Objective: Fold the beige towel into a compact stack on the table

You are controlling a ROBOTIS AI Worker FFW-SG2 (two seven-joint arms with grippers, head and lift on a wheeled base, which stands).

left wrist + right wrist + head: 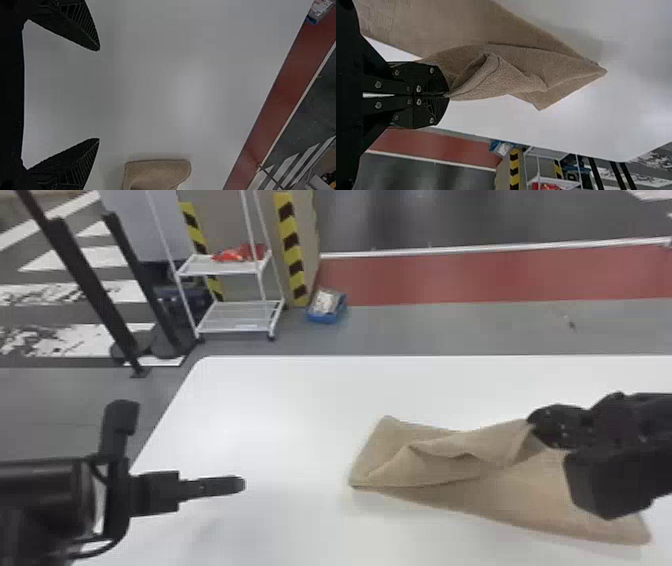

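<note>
In the head view the towel (385, 450) lay on the white desk (280, 405), toward the robot's right, neither flat nor squared up. Part of it was drawn over the rest in a loose, creased flap, and the layer beneath spread on under the right arm to a corner nearer the robot. The right tool (534, 426) had the flap's end pinched in its tip, the cloth slanting up to it. The left tool (241, 484) hung over the robot's left side of the desk, well apart from the towel. Past the far edge stood a white rack (237, 315) with something red (232, 255) on its upper shelf, and near it on the floor (450, 330) sat a blue box (327, 315). In the left wrist view the left tool (99, 95) was wide open — nothing between its fingers (79, 27) but a view of bare desk — and an end of the towel showed apart from them. In the right wrist view the right tool (448, 95) was closed on a gathered bit of towel; from there the cloth widened into a hollow fold, with a pointed corner beyond it.
</note>
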